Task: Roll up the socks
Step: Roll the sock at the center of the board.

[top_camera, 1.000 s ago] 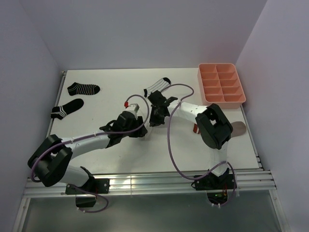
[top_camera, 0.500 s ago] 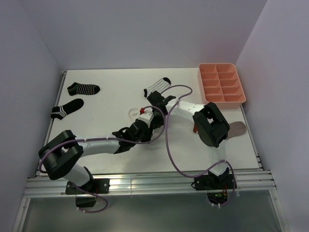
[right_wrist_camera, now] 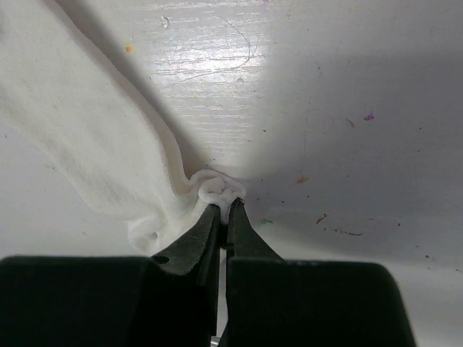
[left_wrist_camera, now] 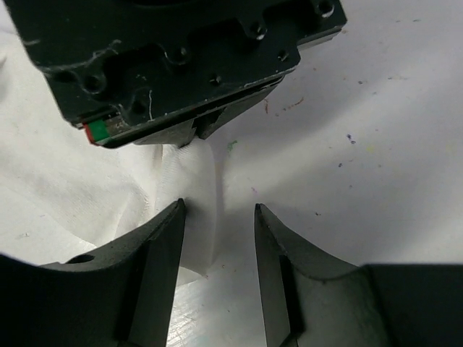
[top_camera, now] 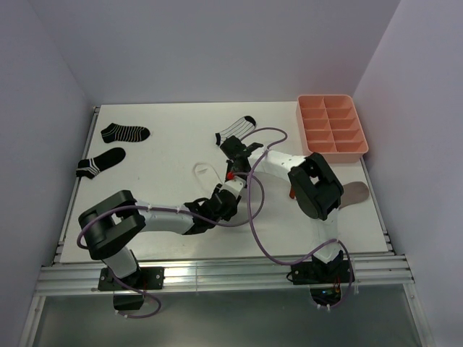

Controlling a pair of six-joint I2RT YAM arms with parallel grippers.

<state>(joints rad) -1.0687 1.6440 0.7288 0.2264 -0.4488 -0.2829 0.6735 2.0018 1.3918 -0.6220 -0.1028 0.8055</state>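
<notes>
A plain white sock [top_camera: 203,170] lies crumpled mid-table. My right gripper [top_camera: 234,165] is shut on a bunched bit of the white sock's [right_wrist_camera: 108,144] edge, which shows pinched at the right gripper's [right_wrist_camera: 226,206] tips. My left gripper [top_camera: 227,186] has come right up to it. In the left wrist view the left gripper [left_wrist_camera: 219,208] stands open, its jaws straddling a raised fold of the white sock [left_wrist_camera: 192,181] just below the right gripper's black body [left_wrist_camera: 181,58]. Nothing is clamped in the left gripper.
A striped sock with black toe and heel [top_camera: 236,129] lies just behind the grippers. Two black white-striped socks [top_camera: 124,132] [top_camera: 101,163] lie far left. A taupe sock [top_camera: 358,191] peeks out behind the right arm. A pink compartment tray [top_camera: 362,148] stands back right.
My left gripper has moved a short way to meet the right gripper at the white sock, its jaws narrowing slightly. The right gripper has kept its hold.
</notes>
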